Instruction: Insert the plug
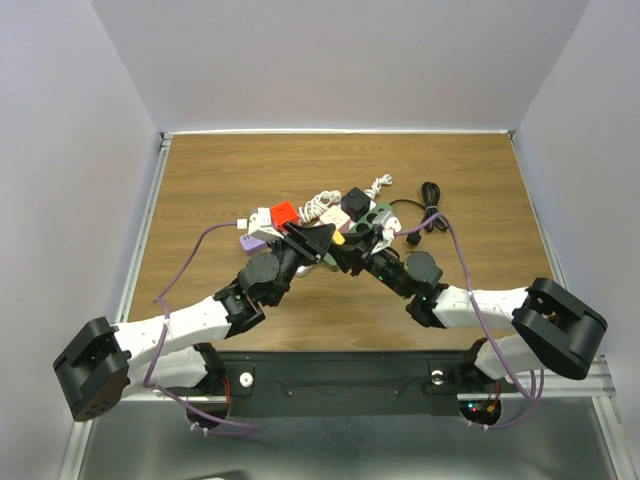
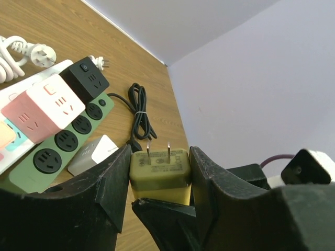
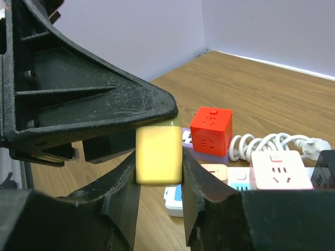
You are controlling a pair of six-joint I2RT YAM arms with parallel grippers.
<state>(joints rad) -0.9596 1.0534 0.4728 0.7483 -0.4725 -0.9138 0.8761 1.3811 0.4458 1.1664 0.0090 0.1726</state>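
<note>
A yellow plug [image 2: 159, 171] with two metal prongs pointing sideways is held above the table between both grippers. My left gripper [image 2: 159, 152] is shut on its sides, prong end showing. My right gripper [image 3: 158, 166] is shut on the plug [image 3: 158, 151] from the opposite end, with the left gripper's black finger [image 3: 94, 112] lying across its top. From above, the two grippers meet at the plug [image 1: 338, 239], just near of the cluster of sockets. A green power strip [image 2: 63, 146] with round sockets lies on the table beyond the plug.
A red cube socket [image 3: 210, 129], a pink-and-white cube socket [image 2: 44, 107], a black cube socket [image 2: 88, 78] and white strips crowd the table's middle. A coiled white cable [image 3: 261, 144] and a bundled black cable [image 1: 430, 208] lie behind and to the right.
</note>
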